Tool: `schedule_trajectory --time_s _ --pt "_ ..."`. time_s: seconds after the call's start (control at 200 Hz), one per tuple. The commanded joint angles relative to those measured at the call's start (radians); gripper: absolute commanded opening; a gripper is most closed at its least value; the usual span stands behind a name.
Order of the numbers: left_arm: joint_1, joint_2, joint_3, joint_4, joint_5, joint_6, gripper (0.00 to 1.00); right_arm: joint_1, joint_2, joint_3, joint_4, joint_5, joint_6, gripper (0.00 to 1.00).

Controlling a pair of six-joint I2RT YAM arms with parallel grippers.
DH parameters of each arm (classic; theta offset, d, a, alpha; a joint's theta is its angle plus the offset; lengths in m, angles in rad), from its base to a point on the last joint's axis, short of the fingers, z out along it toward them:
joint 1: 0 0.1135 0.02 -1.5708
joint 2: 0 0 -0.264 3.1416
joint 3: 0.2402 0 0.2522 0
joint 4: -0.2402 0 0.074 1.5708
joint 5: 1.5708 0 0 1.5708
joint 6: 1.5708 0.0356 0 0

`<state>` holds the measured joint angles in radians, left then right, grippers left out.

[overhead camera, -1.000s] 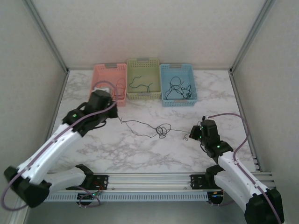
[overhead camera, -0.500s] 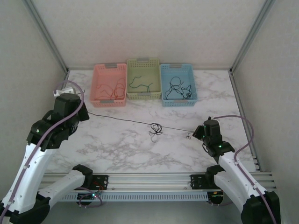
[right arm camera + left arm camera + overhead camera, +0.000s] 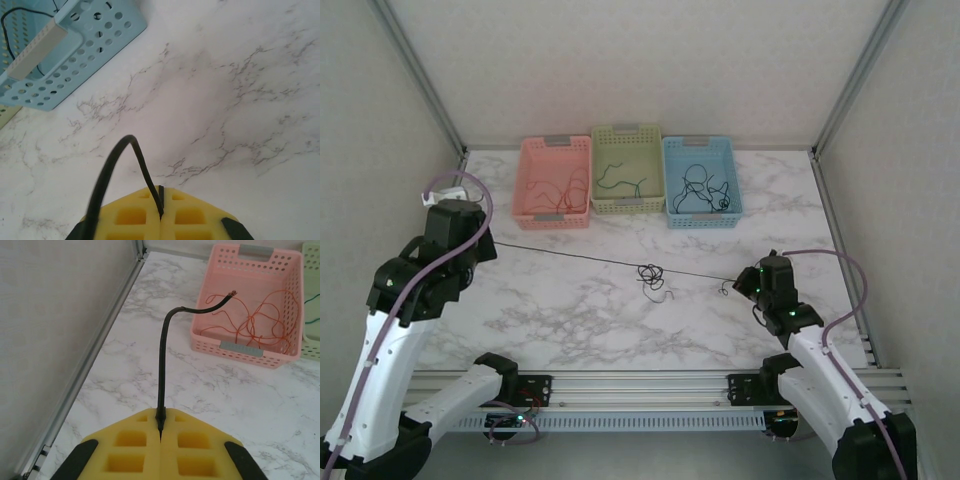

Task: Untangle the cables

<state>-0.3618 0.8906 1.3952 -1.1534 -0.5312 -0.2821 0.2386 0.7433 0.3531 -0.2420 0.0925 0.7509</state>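
Yellow-padded and pressed together at the far left, left gripper [image 3: 160, 424] clamped on one end of a black cable [image 3: 575, 258], short tail curling up beyond the pads; from there, drawn taut in a straight line across the marble table [image 3: 570, 320]; small knot [image 3: 652, 275] of loops near the middle of that line; behind, pink basket [image 3: 532, 182] with red-orange cables [image 3: 567, 190], green basket [image 3: 627, 205] with a green cable [image 3: 618, 176], blue basket [image 3: 700, 218] with black cables [image 3: 698, 190]; at right, right gripper [image 3: 161, 194] pinched shut on the other end, a loop arching beside its pads.
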Motion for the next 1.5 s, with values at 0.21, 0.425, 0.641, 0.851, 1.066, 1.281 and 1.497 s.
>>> schedule_trajectory --time_s 0.21,0.425,0.641,0.851,1.066,1.281,1.497 --pt "0.046 -0.016 -0.039 0.045 0.181 -0.017 0.0 -0.073 -0.029 -0.037 -0.062 0.055 -0.037 0.0" --pt "0.004 0.065 -0.341 0.293 0.609 -0.146 0.0 -0.074 0.004 -0.005 -0.02 -0.17 -0.115 0.02" --pt "-0.12 0.162 -0.363 0.26 0.435 -0.175 0.0 -0.071 0.074 0.071 -0.087 -0.239 -0.144 0.57" --pt "-0.152 0.178 -0.419 0.316 0.445 -0.241 0.0 -0.061 0.05 0.211 -0.214 -0.189 -0.18 0.67" --pt "-0.161 0.192 -0.476 0.356 0.421 -0.279 0.0 -0.02 0.097 0.376 -0.441 -0.005 -0.22 0.71" --pt "-0.161 0.187 -0.463 0.332 0.393 -0.28 0.0 -0.02 0.144 0.446 -0.523 0.253 -0.193 0.9" --pt "-0.161 0.19 -0.464 0.318 0.377 -0.281 0.0 -0.02 0.227 0.583 -0.531 0.27 -0.256 0.9"
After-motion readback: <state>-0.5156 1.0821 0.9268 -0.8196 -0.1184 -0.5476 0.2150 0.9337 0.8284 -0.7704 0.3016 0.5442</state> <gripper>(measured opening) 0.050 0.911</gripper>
